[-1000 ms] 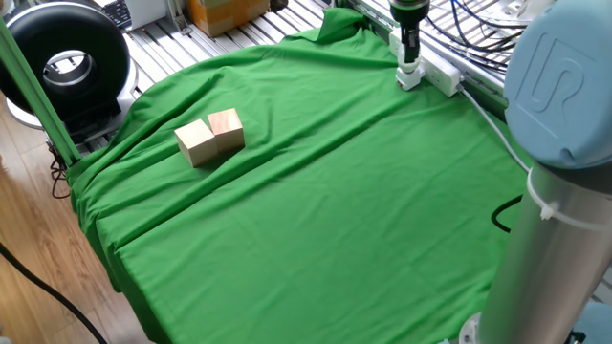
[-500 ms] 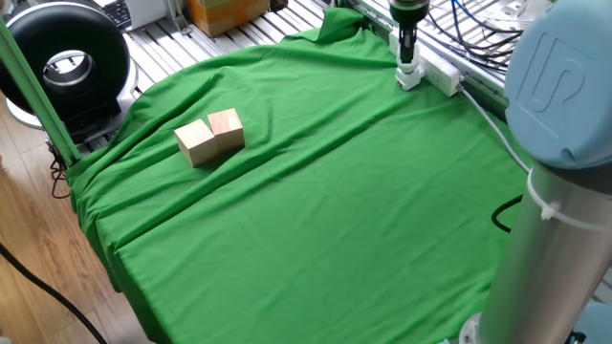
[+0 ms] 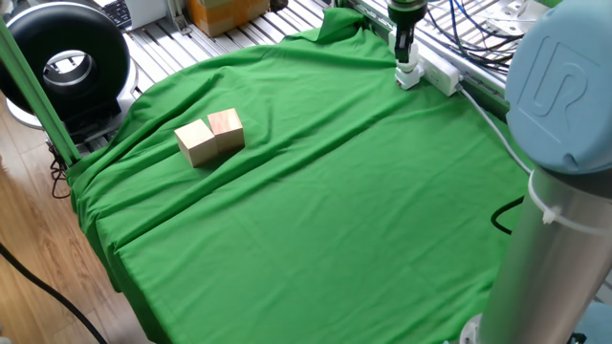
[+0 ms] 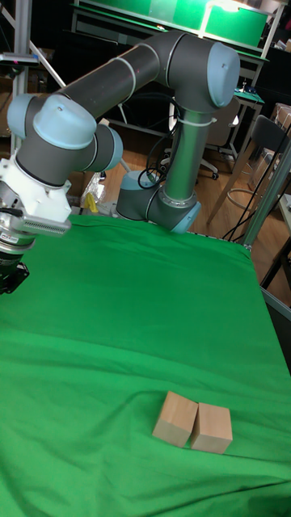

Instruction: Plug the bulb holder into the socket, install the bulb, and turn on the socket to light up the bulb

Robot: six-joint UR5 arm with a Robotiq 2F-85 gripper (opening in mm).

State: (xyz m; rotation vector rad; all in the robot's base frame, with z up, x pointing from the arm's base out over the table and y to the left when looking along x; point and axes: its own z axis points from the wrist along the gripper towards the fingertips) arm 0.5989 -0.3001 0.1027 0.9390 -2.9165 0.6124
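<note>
The small white cube-like bulb holder sat plugged into the middle of the long white rectangular power strip socket, which lay at the far right corner of the desk with its white cable trailing along the right edge. The dark two-finger tool stood upright directly over the holder, its tips at or just above the holder's top; whether the fingers were clenched or released could not be told, and the bulb could not be made out between them. In the tall fixed view only the tool's upper body showed at the left border, with its tips cut off.

The desk was covered by a wrinkled green cloth. Two pale wooden cube blocks rested side by side, touching, toward the left edge of the desk, well apart from the socket. The grey arm with light-blue joint caps reached across the desk from its base at the near right side. A black round device stood beyond the far left corner
</note>
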